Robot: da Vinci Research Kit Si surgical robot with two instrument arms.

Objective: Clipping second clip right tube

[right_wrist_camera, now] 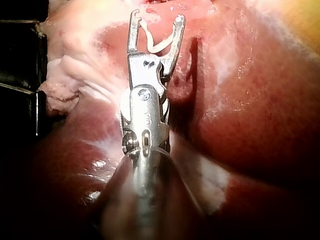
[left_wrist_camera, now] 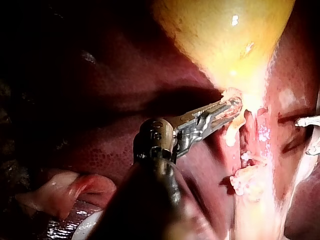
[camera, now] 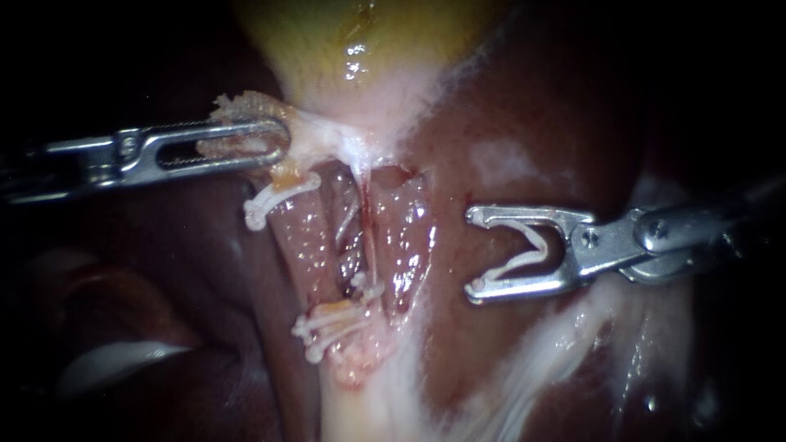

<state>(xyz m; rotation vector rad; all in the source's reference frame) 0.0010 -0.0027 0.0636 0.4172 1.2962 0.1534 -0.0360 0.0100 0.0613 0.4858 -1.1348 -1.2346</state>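
The right instrument (camera: 472, 254) is holding an open clip (camera: 538, 242) in its spread hand over the liver (camera: 524, 123), the right tube (camera: 407, 237) lying ahead, apart. The left instrument (camera: 278, 141) is pinching tissue (camera: 237, 106) in its hand beside the gallbladder (camera: 327, 49).

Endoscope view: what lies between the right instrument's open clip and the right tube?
Only bare liver: the open clip in the right instrument sits clear of the right tube, nothing between, seen in the endoscope view.
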